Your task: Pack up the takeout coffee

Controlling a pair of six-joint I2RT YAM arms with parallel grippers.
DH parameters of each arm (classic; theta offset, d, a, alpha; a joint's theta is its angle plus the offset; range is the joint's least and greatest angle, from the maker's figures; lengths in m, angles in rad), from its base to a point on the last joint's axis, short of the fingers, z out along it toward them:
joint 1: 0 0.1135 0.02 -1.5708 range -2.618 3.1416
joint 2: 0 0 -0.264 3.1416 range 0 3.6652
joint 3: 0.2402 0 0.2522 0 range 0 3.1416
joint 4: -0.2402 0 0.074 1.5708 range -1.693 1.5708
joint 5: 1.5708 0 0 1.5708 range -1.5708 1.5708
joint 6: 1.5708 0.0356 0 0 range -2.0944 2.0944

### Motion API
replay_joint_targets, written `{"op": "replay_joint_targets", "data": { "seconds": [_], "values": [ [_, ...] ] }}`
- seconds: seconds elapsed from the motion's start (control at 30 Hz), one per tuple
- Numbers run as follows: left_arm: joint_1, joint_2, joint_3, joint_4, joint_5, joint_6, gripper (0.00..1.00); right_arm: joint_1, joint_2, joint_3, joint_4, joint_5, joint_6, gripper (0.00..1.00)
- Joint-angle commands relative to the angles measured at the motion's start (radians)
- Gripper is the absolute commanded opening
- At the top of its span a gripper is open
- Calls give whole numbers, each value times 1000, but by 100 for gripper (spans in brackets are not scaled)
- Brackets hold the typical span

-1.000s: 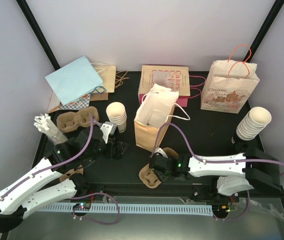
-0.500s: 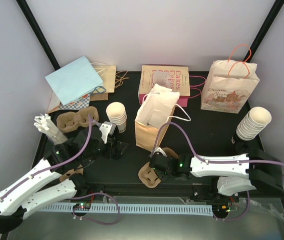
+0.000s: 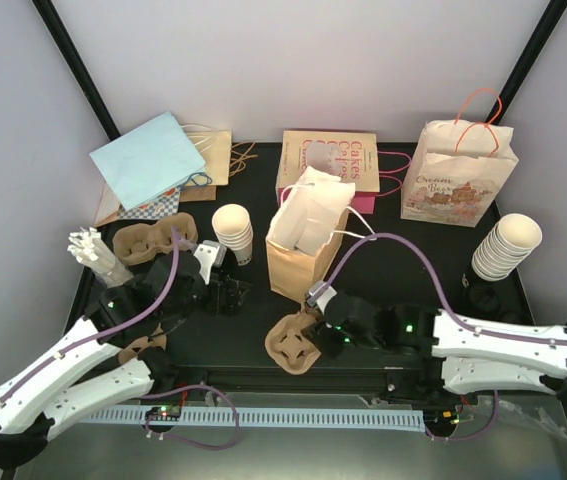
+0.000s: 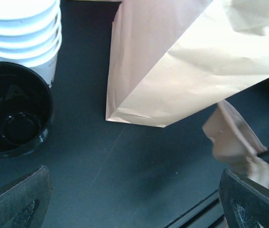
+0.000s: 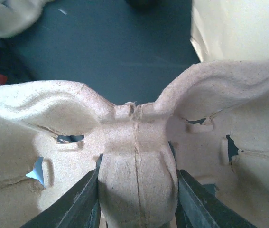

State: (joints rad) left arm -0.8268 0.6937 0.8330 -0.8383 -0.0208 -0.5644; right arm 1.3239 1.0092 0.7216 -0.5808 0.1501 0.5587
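Takeout coffee lid (image 4: pixel 14 116) sits beside stacked cups (image 4: pixel 23 33) and paper bag (image 4: pixel 172 71); left gripper (image 4: pixel 134 204) gapes, right gripper (image 5: pixel 136 199) clamps carrier (image 5: pixel 39 123).

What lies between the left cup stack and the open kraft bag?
Nothing. In the left wrist view, only a bare strip of black table separates the cup stack from the bag.

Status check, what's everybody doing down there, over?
Left gripper open, black lid beside it untouched. Right gripper clamped on pulp carrier. Brown bag just beyond.

Two white-shelled arms (image 3: pixel 83 390) with black joints and looping purple cables (image 3: pixel 403 238).
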Motion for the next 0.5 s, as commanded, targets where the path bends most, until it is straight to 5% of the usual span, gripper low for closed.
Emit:
{"op": "replay_joint_targets", "data": {
  "seconds": [0.0, 0.3, 0.47],
  "values": [
    [33, -2, 76, -56, -45, 21, 99, 8, -102, 78, 22, -110, -48, 41],
    [179, 14, 216, -174, -51, 123, 99, 6, -126, 347, 20, -243, -154, 38],
    [269, 50, 266, -124, 80, 157, 99, -8, -66, 529, -10, -155, -249, 38]
  ]
}}
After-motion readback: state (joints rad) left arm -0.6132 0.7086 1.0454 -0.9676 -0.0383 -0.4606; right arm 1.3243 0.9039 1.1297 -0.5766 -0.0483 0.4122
